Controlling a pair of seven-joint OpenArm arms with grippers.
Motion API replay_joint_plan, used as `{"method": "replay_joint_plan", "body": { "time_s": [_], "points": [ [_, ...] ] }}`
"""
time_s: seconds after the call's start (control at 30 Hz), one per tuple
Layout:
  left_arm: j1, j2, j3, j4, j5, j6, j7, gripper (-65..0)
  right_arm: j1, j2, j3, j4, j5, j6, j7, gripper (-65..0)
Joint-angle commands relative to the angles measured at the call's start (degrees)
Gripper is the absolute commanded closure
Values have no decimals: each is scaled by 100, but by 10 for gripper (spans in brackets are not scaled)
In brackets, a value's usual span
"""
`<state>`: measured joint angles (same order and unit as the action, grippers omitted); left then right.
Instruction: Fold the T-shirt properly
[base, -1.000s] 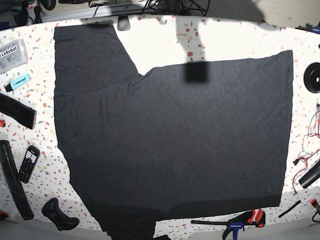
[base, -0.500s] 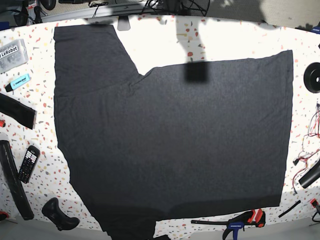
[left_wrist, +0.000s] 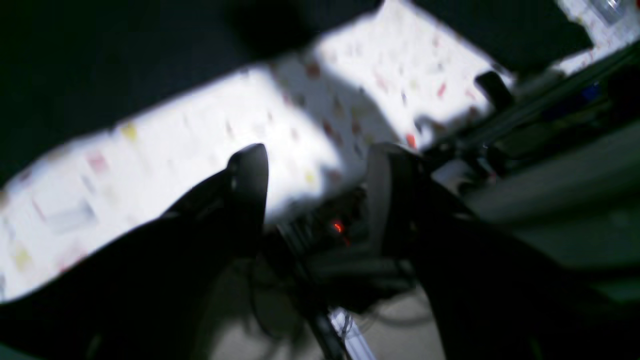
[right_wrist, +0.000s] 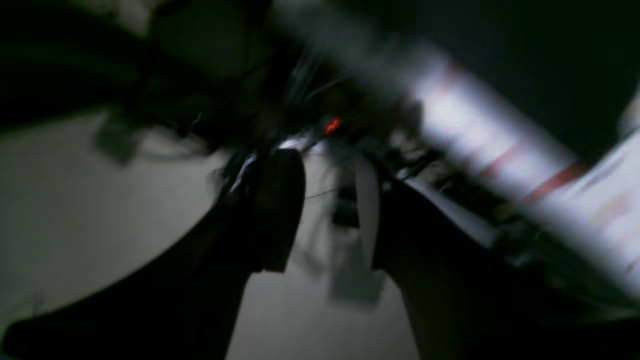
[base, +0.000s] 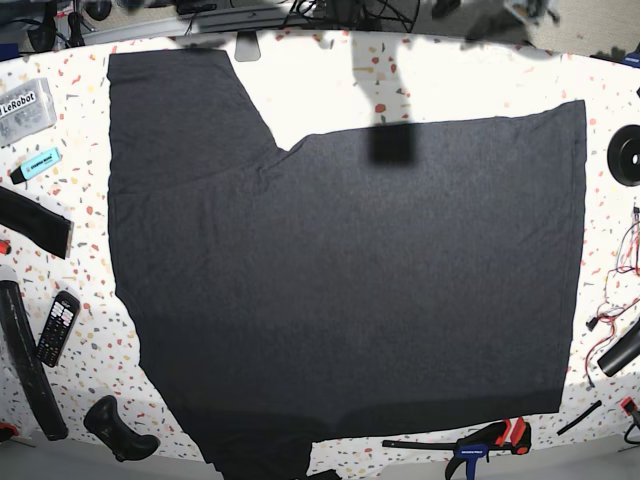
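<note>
The T-shirt (base: 340, 270) lies spread flat on the speckled white table (base: 320, 90), plain dark charcoal side up, with one sleeve reaching to the far left corner. In the left wrist view my left gripper (left_wrist: 315, 165) is open and empty, hovering over the table's far edge; a part of the T-shirt (left_wrist: 100, 60) lies beyond it. A blurred dark shape at the base view's top right (base: 498, 22) looks like that arm. My right gripper (right_wrist: 327, 200) shows in a heavily blurred right wrist view, its fingers apart with nothing between them.
On the left lie a LeRobot box (base: 22, 108), a blue highlighter (base: 38, 163), black straps (base: 33, 222), a black handset and a black handle (base: 118, 428). A clamp (base: 485, 440) sits at the front. A black roll (base: 627, 155) and red cables (base: 612, 315) are on the right.
Blurred dark shapes have appeared along the top edge of the base view, at the left and the right. The T-shirt has not moved.
</note>
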<state>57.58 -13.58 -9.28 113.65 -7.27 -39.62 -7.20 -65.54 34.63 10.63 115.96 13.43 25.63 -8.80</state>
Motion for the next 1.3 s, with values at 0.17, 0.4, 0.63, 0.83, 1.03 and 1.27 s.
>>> {"method": "replay_joint_plan", "body": {
  "time_s": [0.17,0.4,0.63,0.83,1.03,1.27],
  "points": [
    [-352,-11,-9,116,-70,-38,-133,-305,345,33,22,1143,-52,59,-693,-220],
    [-911,-13,-9,118,863,-38,-87,-305,664,254,22,1904,-1541,55,-1331,-220],
    [-1375,-35,-9,120,1285,264,1174,-305,662,579,22,1904,-3571,55,-1510,-253],
    [-1596,-503,-9,120,2879,1178,1316,-305,664,616,22,1904,-3880,52,-1513,-252],
    [-1565,-1054,-7,111,3709,1714,1231,-305,664,614,22,1904,-3877,52,-1508,-252],
    [-1572,-1615,2,-424,3707,1534,1110,-305,664,614,22,1904,-3877,50,-1508,-252]
  ]
}}
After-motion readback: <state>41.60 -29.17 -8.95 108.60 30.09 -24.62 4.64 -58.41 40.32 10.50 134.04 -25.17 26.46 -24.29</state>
